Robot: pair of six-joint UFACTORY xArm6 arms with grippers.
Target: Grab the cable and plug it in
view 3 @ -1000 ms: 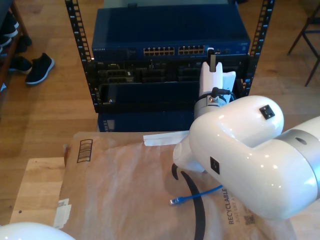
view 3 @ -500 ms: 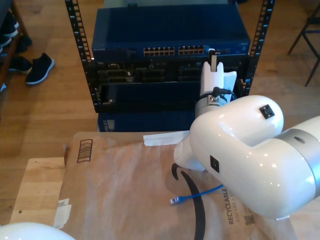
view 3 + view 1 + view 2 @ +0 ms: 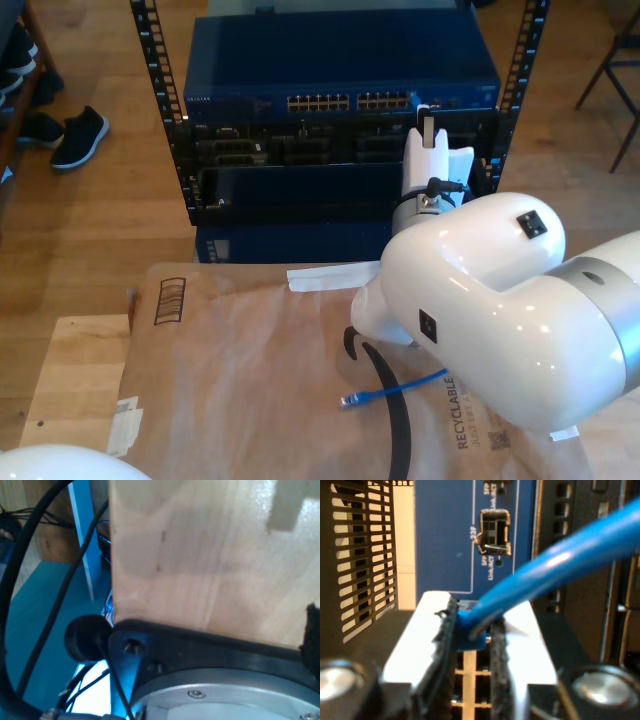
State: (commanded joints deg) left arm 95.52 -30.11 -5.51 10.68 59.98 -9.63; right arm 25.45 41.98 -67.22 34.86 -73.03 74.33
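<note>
Switch face (image 3: 450, 540) close ahead; port (image 3: 495, 532) 23F unobstructed.

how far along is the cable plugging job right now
Grab looks done: my second gripper is shut on the cable near one plug. In hand: holding the plug in a port of the blue switch. Left: letting go of the plug. The other end lies loose on the paper.

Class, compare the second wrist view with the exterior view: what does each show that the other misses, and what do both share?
Second wrist view alone: my second gripper pinching the translucent blue plug close up, below a port labelled 23F.

Exterior view alone: the thin bright blue cable's loose end lying on the brown paper sheet, black shoes on the wooden floor.

Both: the blue cable and the dark blue rack switch.
</note>
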